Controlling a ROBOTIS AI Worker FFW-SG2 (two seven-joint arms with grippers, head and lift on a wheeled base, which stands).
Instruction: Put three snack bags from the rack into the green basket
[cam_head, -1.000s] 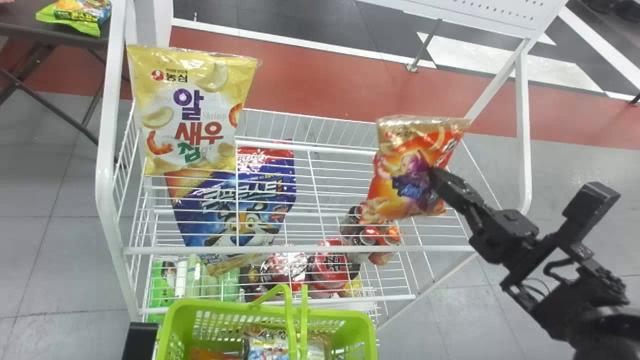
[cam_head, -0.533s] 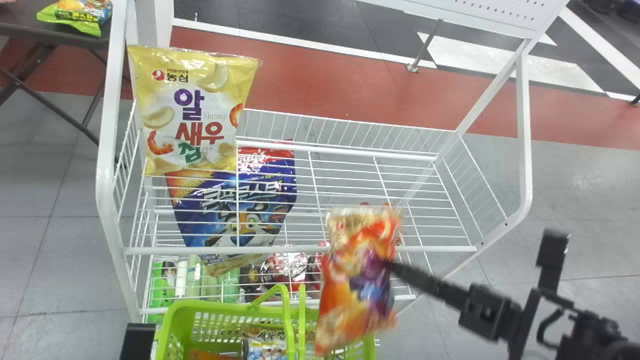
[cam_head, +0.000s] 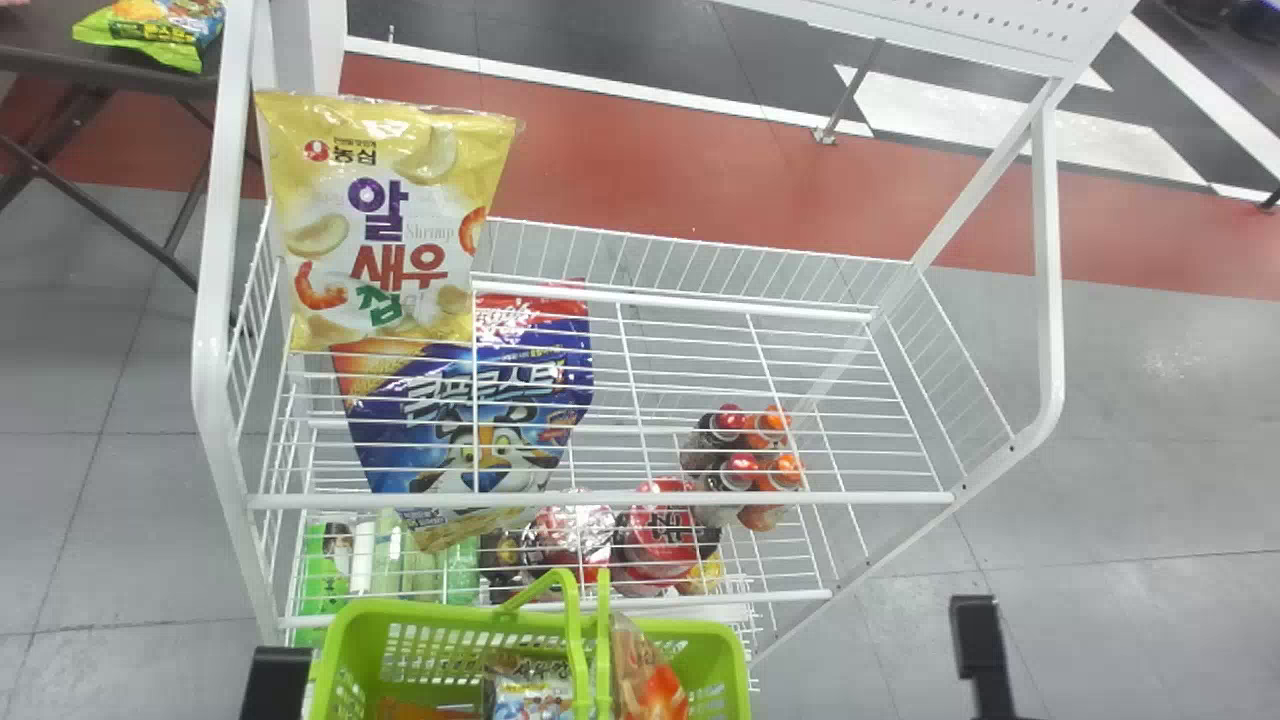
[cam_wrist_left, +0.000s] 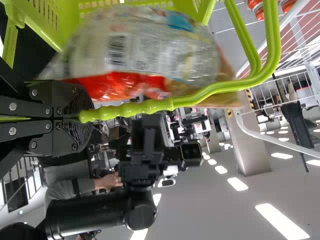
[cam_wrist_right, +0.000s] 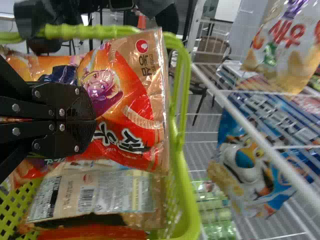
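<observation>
I'm lowering the orange snack bag (cam_wrist_right: 135, 100), pinched in my right gripper (cam_wrist_right: 93, 120), from mid-right into the bottom-centre green basket (cam_head: 450, 616), release likely coming next.

green basket (cam_head: 450, 612) partly out of frame

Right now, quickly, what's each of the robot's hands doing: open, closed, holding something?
Left gripper: closed on the basket handle.
Right gripper: closed on an orange snack bag.
</observation>
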